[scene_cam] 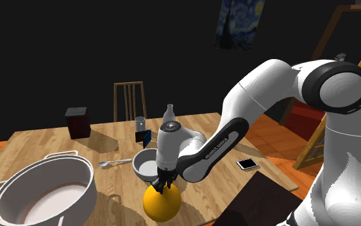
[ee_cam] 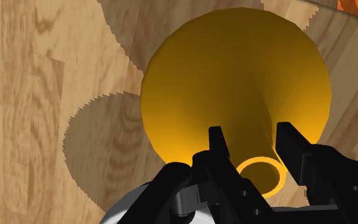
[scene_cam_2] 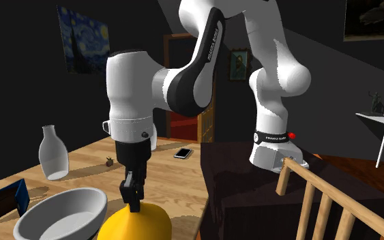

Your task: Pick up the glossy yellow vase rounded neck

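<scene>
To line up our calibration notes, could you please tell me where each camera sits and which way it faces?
Shoulder view: beside the stand, looking down over the wooden table; white arm reaches to this view's left, gripper on the glossy yellow round-bodied vase.
Second exterior view: low over the table, facing the stand; arm and base show.
Wrist view: on the hand, looking down the black fingers clasping the vase's neck.
Shared: all three show gripper and vase.

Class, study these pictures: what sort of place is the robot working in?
Probably a home dining room: a light wooden table bearing a large white two-handled pot, a slat-backed wooden chair behind it, and a blue night-sky painting on the wall.
</scene>
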`<action>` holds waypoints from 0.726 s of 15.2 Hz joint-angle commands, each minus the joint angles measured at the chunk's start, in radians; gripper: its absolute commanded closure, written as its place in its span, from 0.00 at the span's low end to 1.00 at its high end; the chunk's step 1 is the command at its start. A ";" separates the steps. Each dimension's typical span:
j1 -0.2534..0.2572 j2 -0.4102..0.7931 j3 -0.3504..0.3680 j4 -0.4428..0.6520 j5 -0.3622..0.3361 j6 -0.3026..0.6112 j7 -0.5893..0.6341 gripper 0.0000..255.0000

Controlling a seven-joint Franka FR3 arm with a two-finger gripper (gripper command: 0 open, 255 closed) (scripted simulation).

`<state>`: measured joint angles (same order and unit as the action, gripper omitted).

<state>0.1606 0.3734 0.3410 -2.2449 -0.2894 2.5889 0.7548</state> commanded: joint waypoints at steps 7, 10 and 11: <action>-0.013 -0.036 0.017 -0.003 0.027 -0.032 -0.021 1.00; -0.024 -0.072 0.032 -0.004 0.053 -0.064 -0.040 1.00; -0.027 -0.083 0.036 -0.003 0.061 -0.075 -0.046 1.00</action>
<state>0.1365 0.3019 0.3717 -2.2524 -0.2376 2.5282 0.7150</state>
